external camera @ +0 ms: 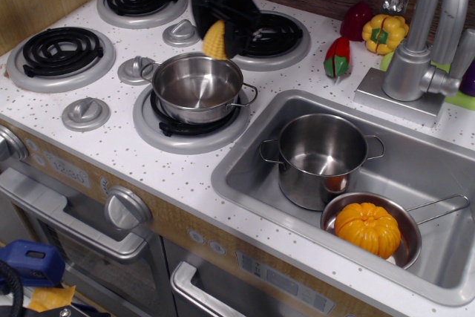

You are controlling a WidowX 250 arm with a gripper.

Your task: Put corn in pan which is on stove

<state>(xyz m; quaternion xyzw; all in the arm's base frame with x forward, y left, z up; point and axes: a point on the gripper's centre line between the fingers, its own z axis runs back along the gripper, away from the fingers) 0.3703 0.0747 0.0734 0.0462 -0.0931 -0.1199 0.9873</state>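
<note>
The yellow corn (pixel 215 40) is held in my black gripper (pixel 218 39), lifted above the far rim of the pan. The gripper is shut on it and hangs just behind the pan. The pan (pixel 197 87) is a shallow shiny steel pot with two loop handles. It sits empty on the front right burner of the white speckled stove (pixel 111 139).
The sink (pixel 245 183) at right holds a deeper steel pot (pixel 319 157) and a small skillet (pixel 404 250) with an orange pumpkin (pixel 368 229). Toy peppers (pixel 384 33) lie by the faucet (pixel 427 42). Grey knobs (pixel 181 33) stand between the burners.
</note>
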